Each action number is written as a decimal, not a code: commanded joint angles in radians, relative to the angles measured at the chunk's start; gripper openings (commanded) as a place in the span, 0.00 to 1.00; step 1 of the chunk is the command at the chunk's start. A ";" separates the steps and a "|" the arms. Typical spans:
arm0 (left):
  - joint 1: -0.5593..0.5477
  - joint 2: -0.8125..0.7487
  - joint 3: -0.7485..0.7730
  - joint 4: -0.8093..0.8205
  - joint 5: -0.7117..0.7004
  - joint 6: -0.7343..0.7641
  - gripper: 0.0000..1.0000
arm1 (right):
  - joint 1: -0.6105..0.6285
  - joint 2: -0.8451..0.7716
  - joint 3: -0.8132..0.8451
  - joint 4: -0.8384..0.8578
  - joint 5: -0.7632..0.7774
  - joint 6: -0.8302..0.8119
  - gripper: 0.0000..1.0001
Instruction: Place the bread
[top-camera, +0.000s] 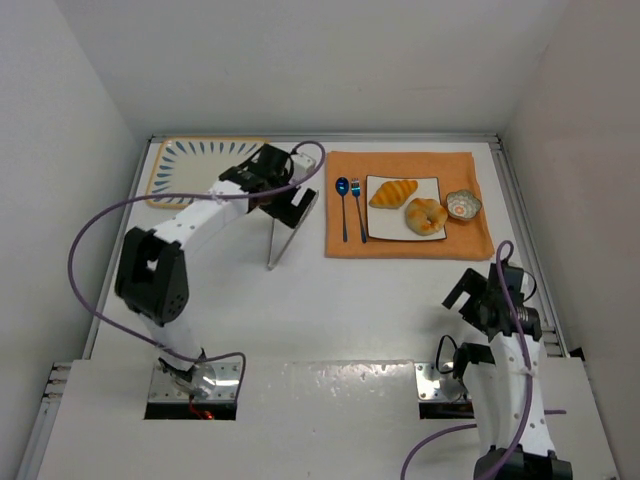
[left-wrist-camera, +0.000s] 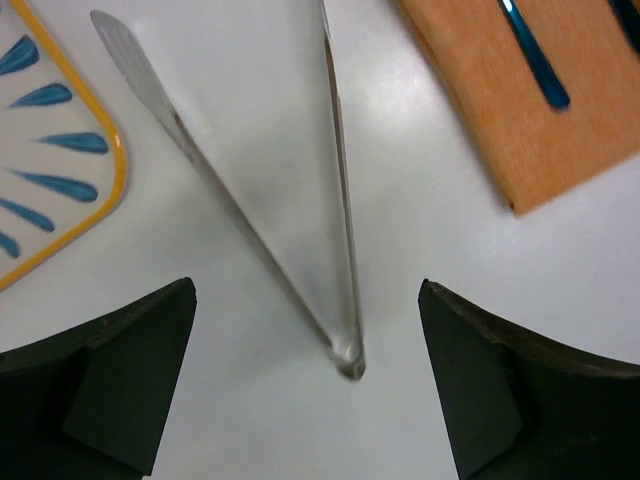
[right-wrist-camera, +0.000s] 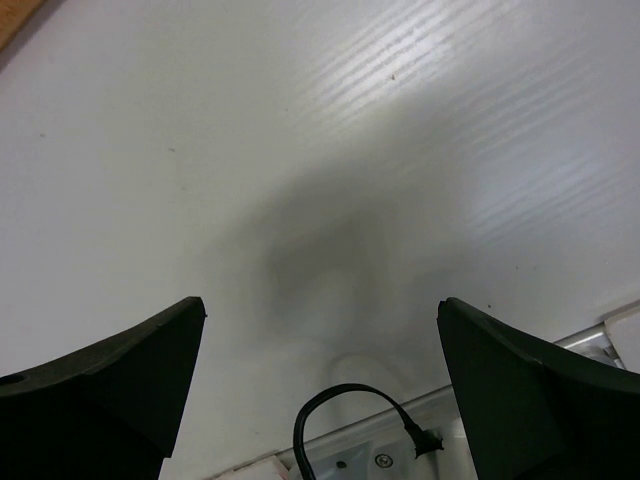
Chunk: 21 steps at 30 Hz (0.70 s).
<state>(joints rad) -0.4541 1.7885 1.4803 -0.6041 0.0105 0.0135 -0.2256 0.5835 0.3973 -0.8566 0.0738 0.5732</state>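
Left fingers stand wide above the tongs; right fingers wide, empty. Croissant and bun lie side by side on the plate, well apart from both.

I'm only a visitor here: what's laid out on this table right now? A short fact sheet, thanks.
bread: croissant and bun, both on the white plate
mat: orange, holds plate, spoon, fork, small bowl
tongs: lying on the table below the left arm
left arm: jaws open, holding nothing
right arm: jaws open, holding nothing
tray: patterned, far left corner
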 joint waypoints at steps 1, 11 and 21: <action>-0.021 -0.187 -0.162 -0.083 0.014 0.314 0.99 | 0.005 -0.031 -0.008 0.066 -0.025 0.002 1.00; 0.002 -0.403 -0.604 0.007 -0.024 0.424 0.99 | 0.003 -0.051 -0.031 0.128 -0.046 -0.053 1.00; -0.008 -0.423 -0.635 0.043 -0.043 0.316 0.99 | 0.003 -0.083 -0.054 0.146 -0.065 -0.081 1.00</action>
